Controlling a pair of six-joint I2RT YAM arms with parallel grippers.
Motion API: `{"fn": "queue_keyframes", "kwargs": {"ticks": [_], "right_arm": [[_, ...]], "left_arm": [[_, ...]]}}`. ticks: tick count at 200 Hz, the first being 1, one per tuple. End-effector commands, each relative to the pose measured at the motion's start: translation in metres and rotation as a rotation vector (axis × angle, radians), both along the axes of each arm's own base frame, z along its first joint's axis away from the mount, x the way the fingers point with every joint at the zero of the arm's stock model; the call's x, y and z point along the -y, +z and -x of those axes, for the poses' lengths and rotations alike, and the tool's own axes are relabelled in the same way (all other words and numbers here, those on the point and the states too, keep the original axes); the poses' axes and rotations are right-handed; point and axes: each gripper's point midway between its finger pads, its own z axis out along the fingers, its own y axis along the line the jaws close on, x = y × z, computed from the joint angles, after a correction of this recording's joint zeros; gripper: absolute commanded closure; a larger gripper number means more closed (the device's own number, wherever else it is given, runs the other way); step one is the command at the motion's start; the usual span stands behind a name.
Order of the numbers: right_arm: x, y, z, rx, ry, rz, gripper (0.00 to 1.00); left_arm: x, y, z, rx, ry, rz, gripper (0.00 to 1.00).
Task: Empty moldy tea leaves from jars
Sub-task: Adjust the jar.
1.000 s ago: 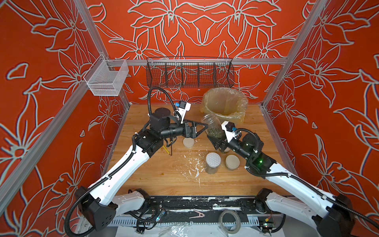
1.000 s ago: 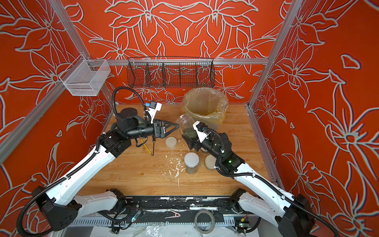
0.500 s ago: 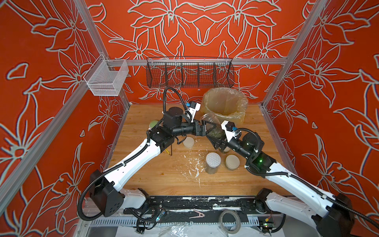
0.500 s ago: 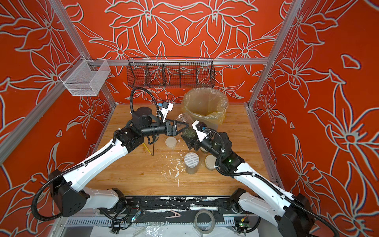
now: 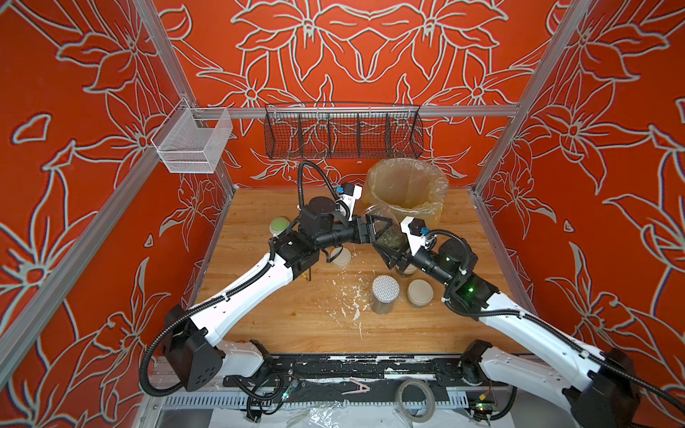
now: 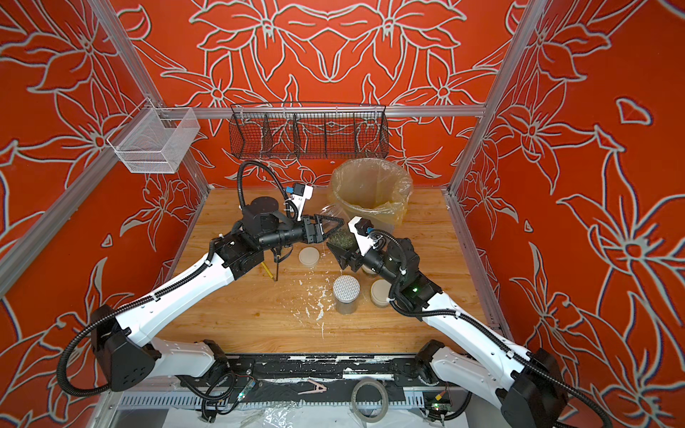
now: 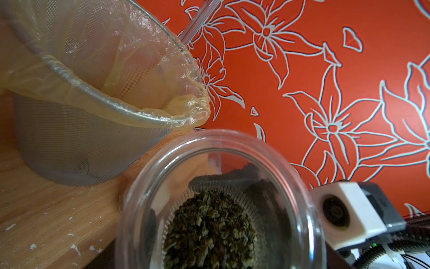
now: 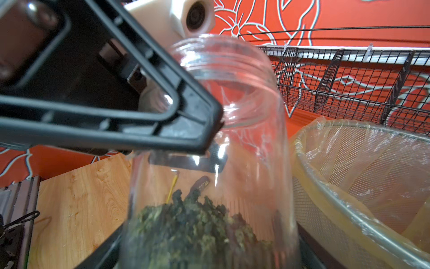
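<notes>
Left arm has swung across to the jar, which is lidless and not yet poured.
My left end effector (image 5: 383, 231) now sits at the upper wall of the open jar (image 8: 251, 116), with fingers either side of the glass. I cannot tell whether they press. The tea leaves (image 7: 209, 228) lie in the bottom of the jar. My right end effector (image 5: 389, 249) pinches its base, holding it tilted above the desk (image 5: 296, 315), just beside the bin (image 7: 69, 139). I judge the next move is to open my right gripper and regrip the jar while the left holds it.
</notes>
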Motion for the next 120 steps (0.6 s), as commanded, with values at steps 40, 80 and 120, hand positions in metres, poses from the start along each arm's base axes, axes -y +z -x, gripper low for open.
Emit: {"fn": "queue_keyframes", "kwargs": {"ticks": [40,80,120], "right_arm": [[0.004,0.065,0.027,0.248,0.066,-0.210,0.03],[0.000,0.063,0.026,0.323,0.087,-0.249,0.03],[0.000,0.065,0.021,0.443,0.056,-0.303,0.04]], "left_arm": [[-0.025,0.029,-0.003,-0.131,0.182,0.026,0.53],[-0.031,0.047,-0.002,-0.121,0.205,0.065,0.55],[-0.040,0.059,-0.003,-0.125,0.239,0.112,0.56]]}}
